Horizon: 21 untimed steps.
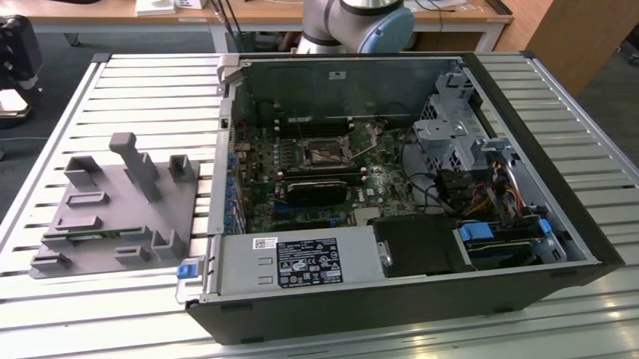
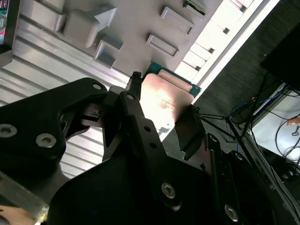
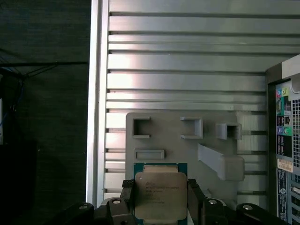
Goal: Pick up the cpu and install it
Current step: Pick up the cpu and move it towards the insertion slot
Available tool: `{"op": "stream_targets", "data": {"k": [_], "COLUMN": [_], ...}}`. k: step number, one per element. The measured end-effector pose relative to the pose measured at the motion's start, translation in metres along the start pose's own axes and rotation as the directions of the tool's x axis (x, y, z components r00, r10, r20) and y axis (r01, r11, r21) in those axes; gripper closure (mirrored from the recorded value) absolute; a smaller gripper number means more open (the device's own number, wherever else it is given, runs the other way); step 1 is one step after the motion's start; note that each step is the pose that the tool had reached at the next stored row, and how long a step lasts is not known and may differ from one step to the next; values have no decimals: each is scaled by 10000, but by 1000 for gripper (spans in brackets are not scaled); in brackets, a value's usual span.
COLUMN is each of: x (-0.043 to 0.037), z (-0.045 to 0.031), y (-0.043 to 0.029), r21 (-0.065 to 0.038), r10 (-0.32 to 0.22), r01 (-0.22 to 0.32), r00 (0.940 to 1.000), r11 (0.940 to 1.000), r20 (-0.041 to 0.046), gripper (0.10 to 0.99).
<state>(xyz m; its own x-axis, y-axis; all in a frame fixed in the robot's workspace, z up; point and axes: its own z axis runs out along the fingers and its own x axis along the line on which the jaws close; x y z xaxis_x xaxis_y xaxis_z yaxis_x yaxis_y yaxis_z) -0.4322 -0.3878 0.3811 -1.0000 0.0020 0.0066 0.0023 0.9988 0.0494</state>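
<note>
The cpu (image 3: 157,193) is a flat square chip with a silvery metal top and a green rim. It sits clamped between my gripper's (image 3: 159,200) two black fingers (image 3: 126,197), one on each side edge. In the second wrist view the cpu (image 2: 165,98) shows its shiny top between the same fingers (image 2: 137,105), with the gripper (image 2: 161,117) shut on it. It hangs in the air over the grey fixture tray (image 3: 187,154). The black-framed socket (image 1: 325,155) lies on the motherboard inside the open computer case (image 1: 399,202).
The grey fixture tray (image 1: 110,217) with upright pegs rests on the slatted metal table (image 1: 150,97) at the exterior view's left of the case. The arm's base (image 1: 355,22) stands behind the case. Cables, a drive cage and a power supply (image 1: 299,262) crowd the case.
</note>
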Motion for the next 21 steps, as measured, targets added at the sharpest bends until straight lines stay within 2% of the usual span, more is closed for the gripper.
{"op": "stream_targets", "data": {"k": [2,21], "x": [-25,-472], "z": [0,-3], "y": [0,1], "r21": [-1,0], "r10": [0,0], "r01": [0,0], "r00": [10000,10000], "r11": [10000,10000], "r20": [0,0], "gripper": [545,545]}}
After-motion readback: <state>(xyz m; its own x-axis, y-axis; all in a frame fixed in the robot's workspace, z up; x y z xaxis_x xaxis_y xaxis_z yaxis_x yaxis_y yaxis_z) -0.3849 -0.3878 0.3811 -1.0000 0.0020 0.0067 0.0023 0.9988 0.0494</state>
